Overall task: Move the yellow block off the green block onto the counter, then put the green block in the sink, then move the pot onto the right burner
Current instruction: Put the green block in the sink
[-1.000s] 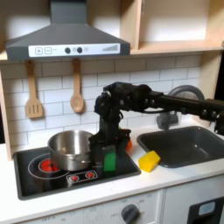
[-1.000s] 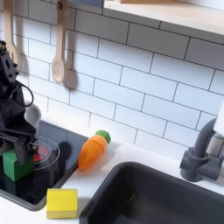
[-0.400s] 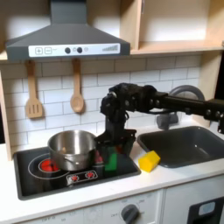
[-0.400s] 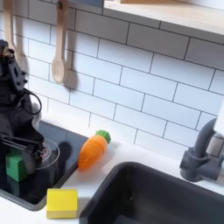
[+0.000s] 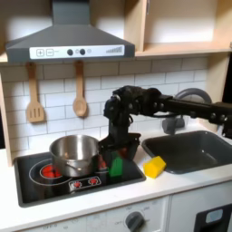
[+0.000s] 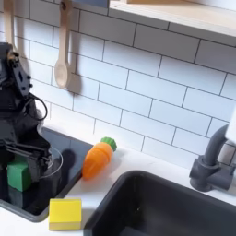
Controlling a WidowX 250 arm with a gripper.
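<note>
The green block (image 5: 115, 168) (image 6: 17, 175) sits on the black stove's front right part, next to the pot (image 5: 73, 154). My gripper (image 5: 116, 159) (image 6: 20, 162) is lowered over the block with a finger on either side. Whether the fingers press on it is unclear. The yellow block (image 5: 155, 167) (image 6: 64, 213) lies on the white counter (image 5: 172, 184) between stove and sink (image 5: 195, 150) (image 6: 175, 207). The shiny pot stands on the burner at the first exterior view's left, which glows red.
An orange carrot toy (image 6: 97, 158) lies on the counter by the wall, between stove and sink. The grey faucet (image 6: 214, 162) rises behind the basin. Wooden utensils (image 5: 34, 95) (image 6: 62, 51) hang on the tiled wall. The arm (image 5: 172, 102) stretches over the sink.
The gripper has come down and shifted slightly towards the sink, settling around the green block. The block looks a touch further right. Pot, yellow block and carrot stayed put.
</note>
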